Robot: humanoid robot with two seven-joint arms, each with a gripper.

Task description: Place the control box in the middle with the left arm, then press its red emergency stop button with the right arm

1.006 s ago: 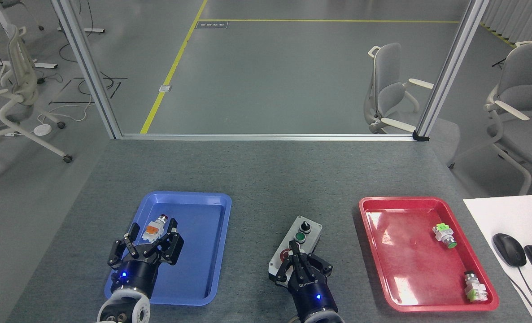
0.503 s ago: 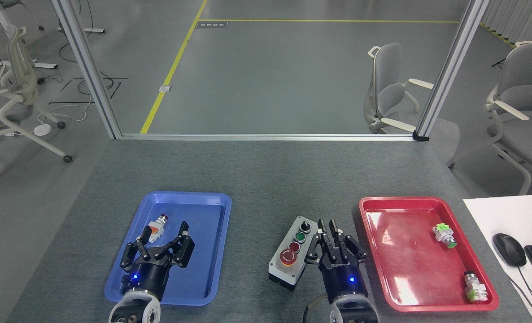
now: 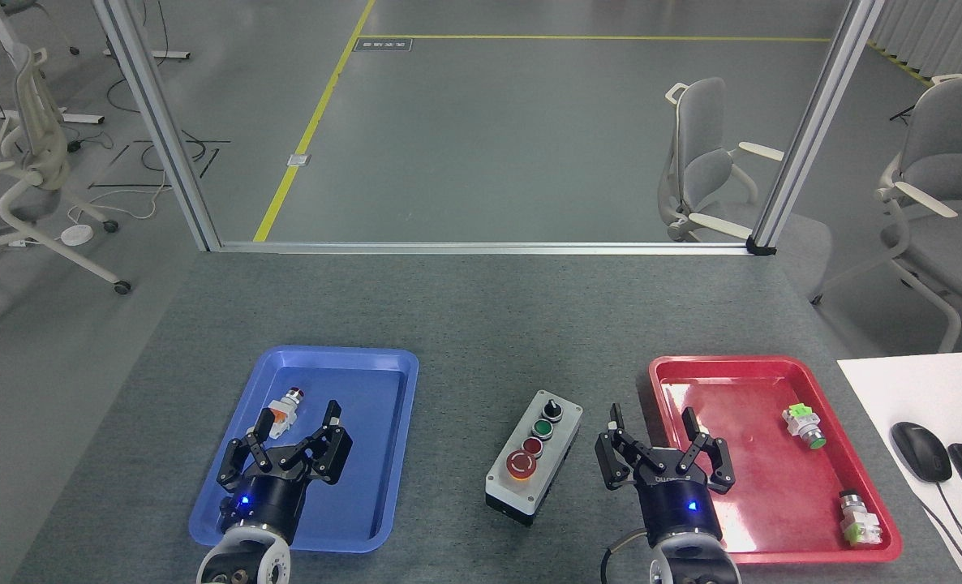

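My right end effector (image 3: 652, 419) hangs spread, empty, over the red tray's (image 3: 773, 369) near edge; the control box (image 3: 534, 454) sits just to its left on bare desk (image 3: 481, 316). Left end effector (image 3: 295, 418) spread above the blue tray (image 3: 367, 361).

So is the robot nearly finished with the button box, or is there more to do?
It looks nearly finished. The control box sits on the bare grey middle between the blue tray and the red tray. Nothing is in hand: the left claw and right claw are both open and empty, the right one beside the box. Whether the red emergency stop button is pressed down I can't tell.
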